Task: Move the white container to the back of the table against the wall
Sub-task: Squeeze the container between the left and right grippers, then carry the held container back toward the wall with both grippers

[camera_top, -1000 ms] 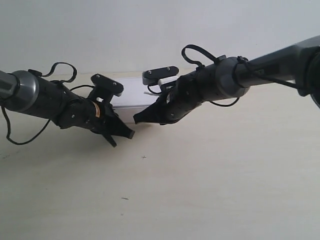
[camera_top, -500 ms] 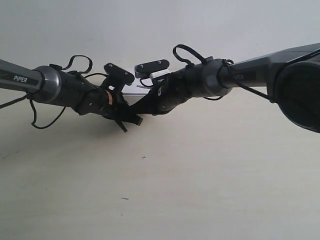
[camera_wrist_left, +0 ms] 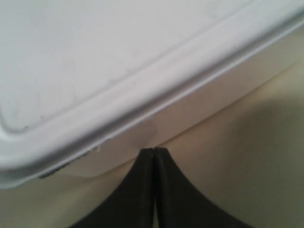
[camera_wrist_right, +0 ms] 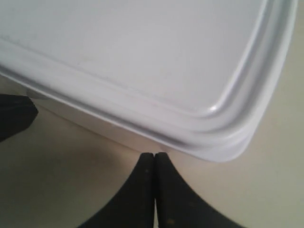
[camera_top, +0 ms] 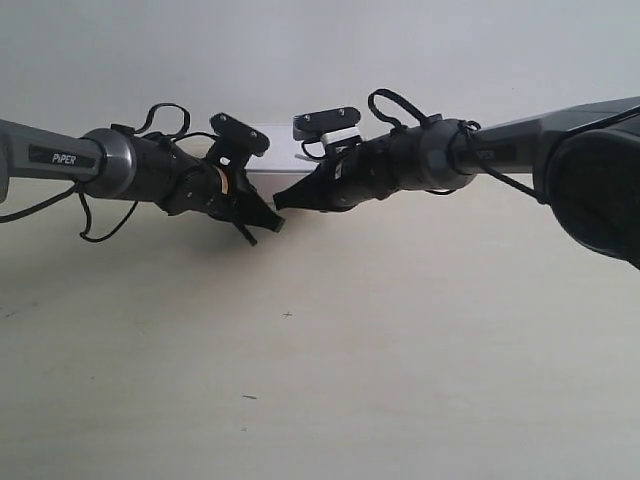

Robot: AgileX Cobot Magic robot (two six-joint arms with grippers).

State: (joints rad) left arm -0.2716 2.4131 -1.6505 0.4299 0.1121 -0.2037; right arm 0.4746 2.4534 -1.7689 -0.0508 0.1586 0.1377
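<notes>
The white container (camera_top: 275, 155) lies at the far side of the table (camera_top: 400, 360), close under the wall (camera_top: 300, 50), mostly hidden behind both arms. Its rimmed lid (camera_wrist_left: 95, 61) fills the upper left of the left wrist view. My left gripper (camera_wrist_left: 154, 150) is shut, its tips touching the container's side wall under the rim. My right gripper (camera_wrist_right: 154, 154) is shut too, tips against the side near a rounded lid corner (camera_wrist_right: 228, 137). In the exterior view the shut gripper (camera_top: 262, 226) of the arm at its left and the shut gripper (camera_top: 283, 198) of the arm at its right nearly meet before the box.
A dark fingertip (camera_wrist_right: 14, 116) of the other gripper shows at the edge of the right wrist view. Cables (camera_top: 400, 105) loop above both wrists. Bare tabletop with tiny specks (camera_top: 288, 315) stretches toward the near edge.
Both shut grippers have moved toward the wall, and the container has slid back with them. It now shows higher and smaller behind the arms.
</notes>
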